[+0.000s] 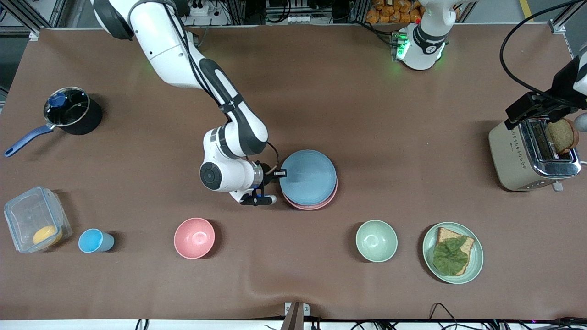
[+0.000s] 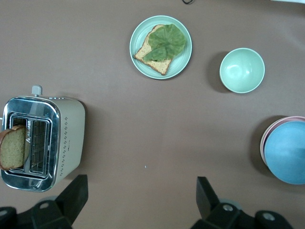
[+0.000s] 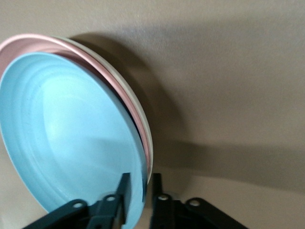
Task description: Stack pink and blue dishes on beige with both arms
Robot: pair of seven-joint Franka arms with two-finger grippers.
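My right gripper point(image 1: 280, 173) is opening at the rim of the light blue plate point(image 1: 308, 176), one finger point(image 3: 125, 191) on its upper face and the other under its edge. This plate lies on top of the pale pink plate point(image 1: 321, 204), slightly off-centre. In the right wrist view the pink plate point(image 3: 28, 40) rests on the beige plate point(image 3: 143, 119), of which only a thin pale rim shows. The stack sits mid-table. My left gripper point(image 2: 141, 200) hangs open over the toaster end, holding nothing.
A toaster point(image 1: 527, 156) holding bread stands at the left arm's end. A green plate with a sandwich point(image 1: 452, 252), a green bowl point(image 1: 376, 240), a pink bowl point(image 1: 194, 238), a blue cup point(image 1: 94, 240) and a plastic box point(image 1: 34, 220) line the near side. A saucepan point(image 1: 71, 111) stands at the right arm's end.
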